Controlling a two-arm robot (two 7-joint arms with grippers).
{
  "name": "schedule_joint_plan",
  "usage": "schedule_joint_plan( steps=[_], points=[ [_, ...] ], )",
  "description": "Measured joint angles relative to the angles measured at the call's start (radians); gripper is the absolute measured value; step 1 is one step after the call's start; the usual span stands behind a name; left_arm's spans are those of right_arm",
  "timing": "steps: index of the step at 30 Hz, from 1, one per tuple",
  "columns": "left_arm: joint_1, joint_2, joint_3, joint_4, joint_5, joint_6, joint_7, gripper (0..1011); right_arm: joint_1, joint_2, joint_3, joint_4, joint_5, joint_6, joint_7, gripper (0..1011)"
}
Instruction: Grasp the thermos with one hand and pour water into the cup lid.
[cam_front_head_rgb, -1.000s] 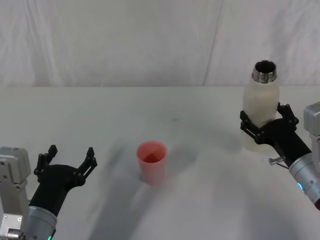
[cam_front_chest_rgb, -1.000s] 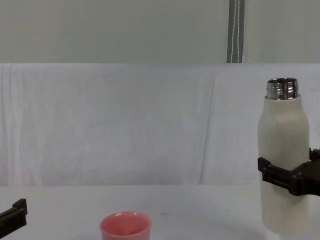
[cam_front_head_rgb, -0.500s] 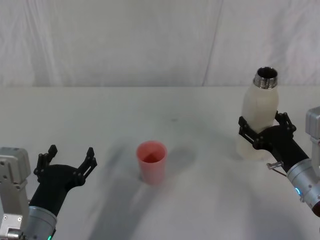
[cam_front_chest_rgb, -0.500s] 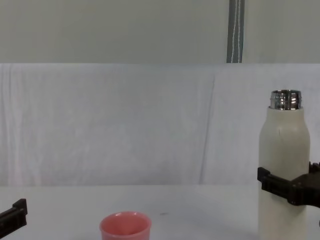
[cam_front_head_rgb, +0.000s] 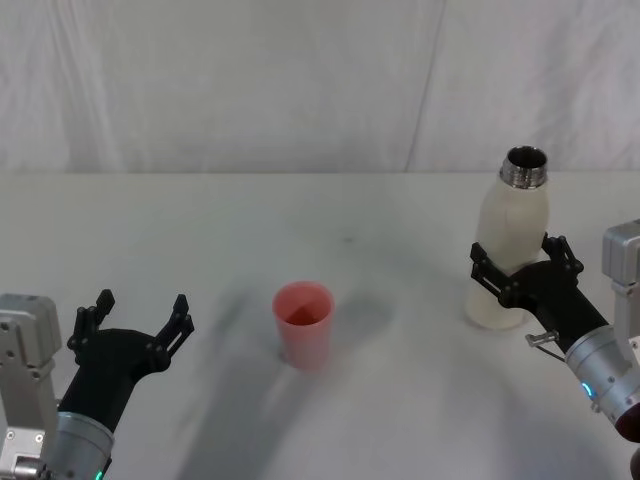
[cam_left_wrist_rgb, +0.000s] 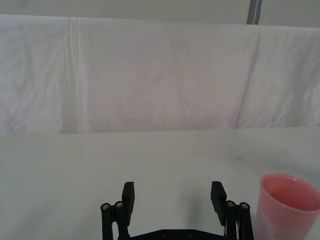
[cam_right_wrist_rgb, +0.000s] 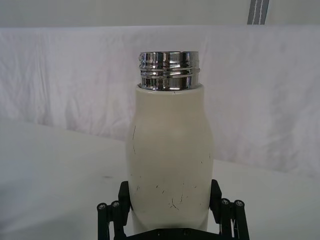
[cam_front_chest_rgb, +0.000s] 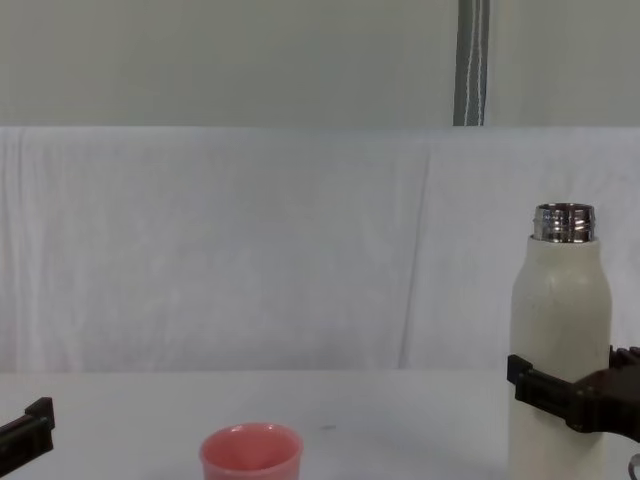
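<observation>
Item 1, right gripper (cam_front_head_rgb: 520, 272): I have it at about 3 o'clock on the table (cam_front_head_rgb: 300, 210), fingers clamped around the lower body of the thermos (cam_front_head_rgb: 508, 245). In the right wrist view the black fingers (cam_right_wrist_rgb: 114, 210) press both flanks of the bottle, low on the wall.

Item 2, thermos: tall cream-white cylinder, rounded shoulders, shiny threaded steel neck, mouth open and uncapped. Fine dark scuffs mark the lower wall in the wrist view. It is upright; whether the base rests on the table or hangs just above it, I cannot tell.

Item 3, cup lid (cam_front_head_rgb: 304, 324): small salmon-pink tapered cup, upright, mouth up, near table centre, well apart from the thermos toward 9 o'clock of it. Inside looks empty, though I cannot be sure.

Item 4, left gripper (cam_front_head_rgb: 132, 330): idle at about 8 o'clock, fingers spread, holding nothing; the cup sits just beside it in the left wrist view.

Step in hand, my judgement: lower the bottle onto the table, away from the cup, and set it down. I would keep it vertical on the way down, let the base settle flat on the table, then open the fingers slowly. The grip is low on a smooth wall, so a fast descent risks slip; the light cup may topple if nudged.
</observation>
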Motion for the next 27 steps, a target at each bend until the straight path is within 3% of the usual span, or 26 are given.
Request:
schedule_joint_plan(
  steps=[27],
  points=[
    [0.0, 0.0, 0.0, 0.0, 0.0, 0.0, 0.0, 1001, 0.021, -0.012, -0.001, 0.05, 0.008, -0.027, -0.009, 951]
  ],
)
